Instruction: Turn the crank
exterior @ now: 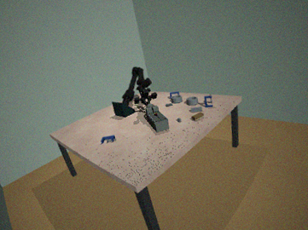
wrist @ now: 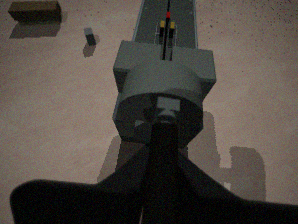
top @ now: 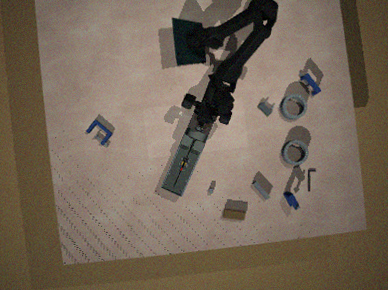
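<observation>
The grey machine [top: 174,185] [exterior: 160,125] [wrist: 146,30] is a long box with a slotted top and a round hub at the arm's end. The slide's small red pointer [top: 182,169] [wrist: 168,15] stands past the two brass zero marks [top: 183,164] [wrist: 172,25], a short way off on the side away from the crank; it is not level with them. My gripper [top: 201,125] [wrist: 158,150] is at the hub end, its fingers shut on the crank handle [wrist: 168,105], of which a pale end shows beyond the fingertips. The rest of the handle is hidden by the dark fingers.
A dark green panel [top: 181,53] [exterior: 121,109] stands by the arm's base. A brown block [top: 235,213] [exterior: 197,117] [wrist: 35,11] and a small grey piece [top: 211,189] [wrist: 89,36] lie beside the machine. Two grey rings, blue brackets and a hex key [top: 309,181] lie further right.
</observation>
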`<action>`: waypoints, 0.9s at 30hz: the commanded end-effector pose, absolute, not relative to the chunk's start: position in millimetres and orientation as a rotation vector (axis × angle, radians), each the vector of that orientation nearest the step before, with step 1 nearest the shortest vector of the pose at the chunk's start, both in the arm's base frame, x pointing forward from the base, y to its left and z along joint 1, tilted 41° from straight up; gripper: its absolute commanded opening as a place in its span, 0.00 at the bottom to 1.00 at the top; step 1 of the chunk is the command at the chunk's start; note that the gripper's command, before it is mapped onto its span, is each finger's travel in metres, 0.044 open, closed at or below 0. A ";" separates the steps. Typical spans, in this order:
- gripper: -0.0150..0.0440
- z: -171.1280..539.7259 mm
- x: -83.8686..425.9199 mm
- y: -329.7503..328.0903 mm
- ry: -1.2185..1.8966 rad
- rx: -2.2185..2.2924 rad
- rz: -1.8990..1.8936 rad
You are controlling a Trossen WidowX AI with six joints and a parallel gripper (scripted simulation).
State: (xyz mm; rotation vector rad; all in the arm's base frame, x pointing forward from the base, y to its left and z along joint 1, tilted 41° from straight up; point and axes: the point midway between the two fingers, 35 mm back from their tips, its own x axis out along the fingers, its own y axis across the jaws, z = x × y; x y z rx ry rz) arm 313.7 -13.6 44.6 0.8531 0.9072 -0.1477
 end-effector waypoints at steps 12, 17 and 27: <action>0.25 36.7 308.4 -19.8 0.913 0.852 -0.177; 0.25 35.9 308.0 -20.1 0.913 0.852 -0.177; 0.25 34.5 307.5 -20.4 0.913 0.852 -0.177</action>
